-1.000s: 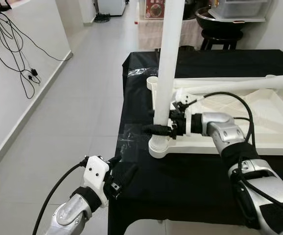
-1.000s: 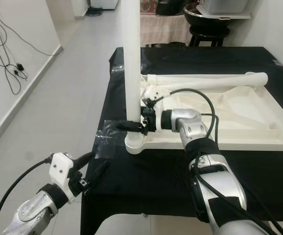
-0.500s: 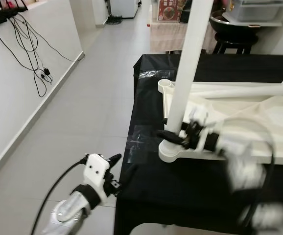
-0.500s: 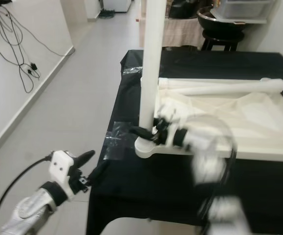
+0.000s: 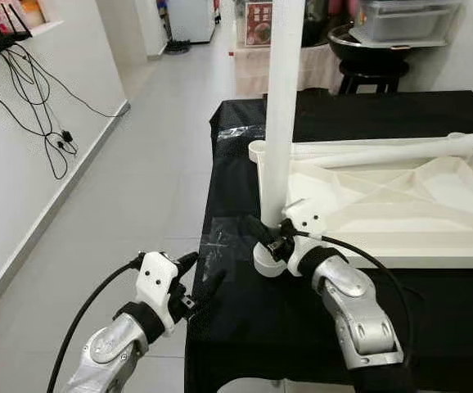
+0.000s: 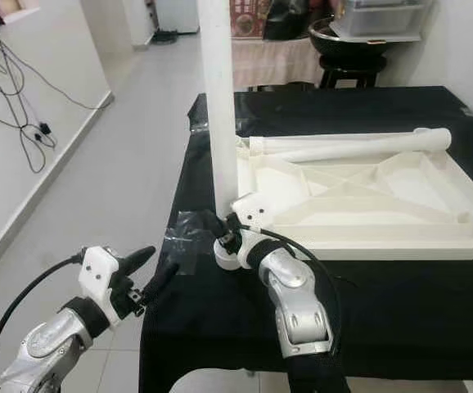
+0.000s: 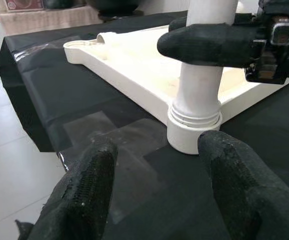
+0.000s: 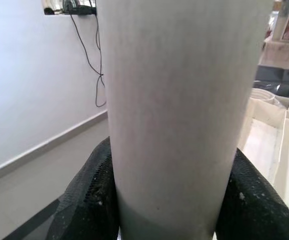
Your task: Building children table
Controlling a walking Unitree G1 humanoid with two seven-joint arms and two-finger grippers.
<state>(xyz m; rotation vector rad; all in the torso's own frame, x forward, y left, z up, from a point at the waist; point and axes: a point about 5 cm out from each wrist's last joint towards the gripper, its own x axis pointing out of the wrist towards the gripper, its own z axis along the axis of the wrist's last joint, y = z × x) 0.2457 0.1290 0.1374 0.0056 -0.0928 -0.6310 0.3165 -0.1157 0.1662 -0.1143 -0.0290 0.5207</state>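
A white children's table top (image 5: 400, 213) lies upside down on a table draped in black cloth (image 5: 302, 327). One white leg (image 5: 281, 123) stands upright in the socket (image 5: 268, 260) at the top's near left corner. My right gripper (image 5: 271, 241) is shut on this leg just above the socket; in the right wrist view its fingers (image 8: 92, 195) wrap the leg (image 8: 177, 100). A second white leg (image 5: 392, 150) lies along the top's far edge. My left gripper (image 5: 201, 277) hangs open off the table's near left corner, level with the socket (image 7: 193, 135) and apart from it.
A shiny patch of clear tape (image 5: 220, 241) sits on the cloth beside the socket. Grey floor (image 5: 138, 164) runs along the table's left side, bounded by a white wall with hanging black cables (image 5: 32, 123). A dark stool (image 5: 371, 70) stands behind the table.
My right arm has swung from across the table top to the near side of the leg, still gripping its base. The head view has shifted. The left gripper has barely moved.
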